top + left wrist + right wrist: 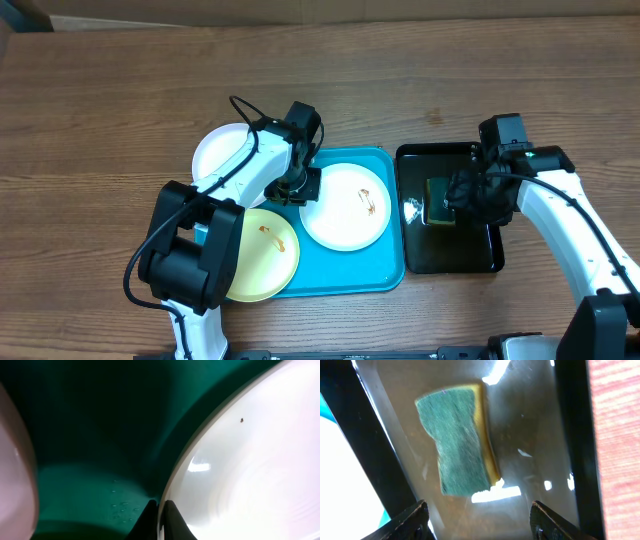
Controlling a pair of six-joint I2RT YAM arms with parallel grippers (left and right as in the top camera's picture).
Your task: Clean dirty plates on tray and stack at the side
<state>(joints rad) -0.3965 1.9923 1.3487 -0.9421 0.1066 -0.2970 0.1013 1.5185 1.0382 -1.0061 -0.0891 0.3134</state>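
- Left hand [160,506] first: on its wrist camera the two fingertips stand nearly together with the rim of the white plate [250,475] pinched between them, so I read it as clamped on that rim.
- Beside that grip I see the tray [90,435] floor, dark teal in this close view, with a few small droplets [122,505] on it just left of the fingers.
- Right hand [480,520] has its fingers spread wide apart and holds nothing. It hangs above the sponge [462,440].
- That sponge lies green side up, with its yellow body showing along one edge, on the glossy floor of the black tray [570,435]. The fingers touch nothing.
- From overhead, the gripped white plate sits in the right half of the turquoise tray, with a small brown-orange smear [368,200] right of its centre. The left hand is at its left edge.
- A yellow-green plate [262,262] lies at the tray's near-left corner, overlapping the rim, with a smear [270,235] of its own; my left arm hides part of it.
- A second white plate [218,150] rests in the turquoise tray, at its far-left corner and partly under the arm.
- Touching or just beside the tray's right side stands the black tray.
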